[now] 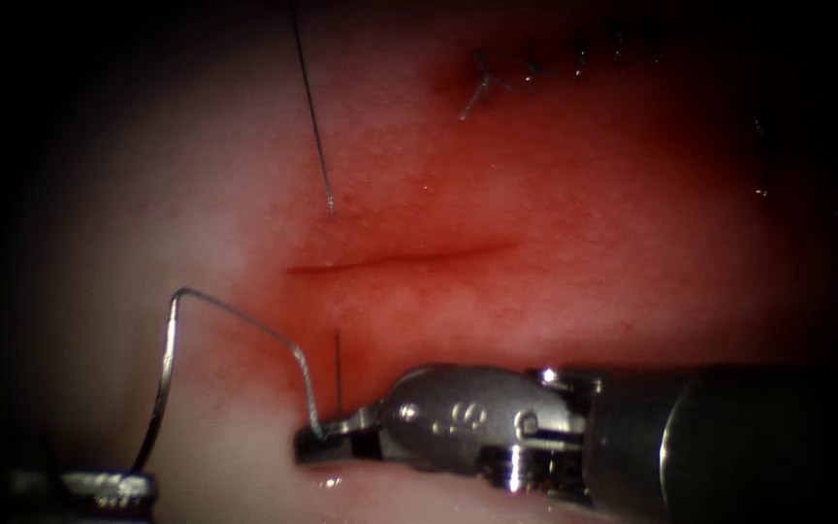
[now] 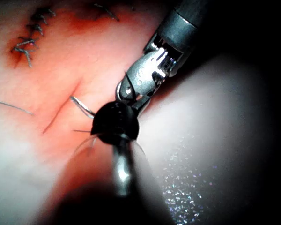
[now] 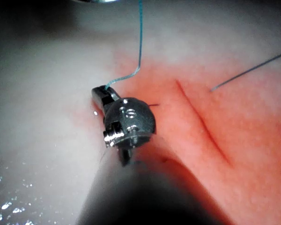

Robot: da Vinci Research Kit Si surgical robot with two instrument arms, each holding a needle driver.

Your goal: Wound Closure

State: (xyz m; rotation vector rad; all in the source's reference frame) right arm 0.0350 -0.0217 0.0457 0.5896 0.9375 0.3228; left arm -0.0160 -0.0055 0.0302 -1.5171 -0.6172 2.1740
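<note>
Steel-grey and wiry, the thread (image 1: pixel 244 320) bends in kinked angles from the right gripper (image 1: pixel 327 437), whose jaws are closed on it, over to the curved needle, which reaches the left gripper (image 1: pixel 84 485) at the frame's lower edge (whether its jaws are closed I cannot tell). Another strand (image 1: pixel 312 107) enters the tissue (image 1: pixel 584 291) above the cut (image 1: pixel 400 260), a thin slit in glossy red-stained flesh. Polished metal on the right tool carries stamped digits, unreadable. Knotted dark stitches (image 1: pixel 482 82) lie beyond.
</note>
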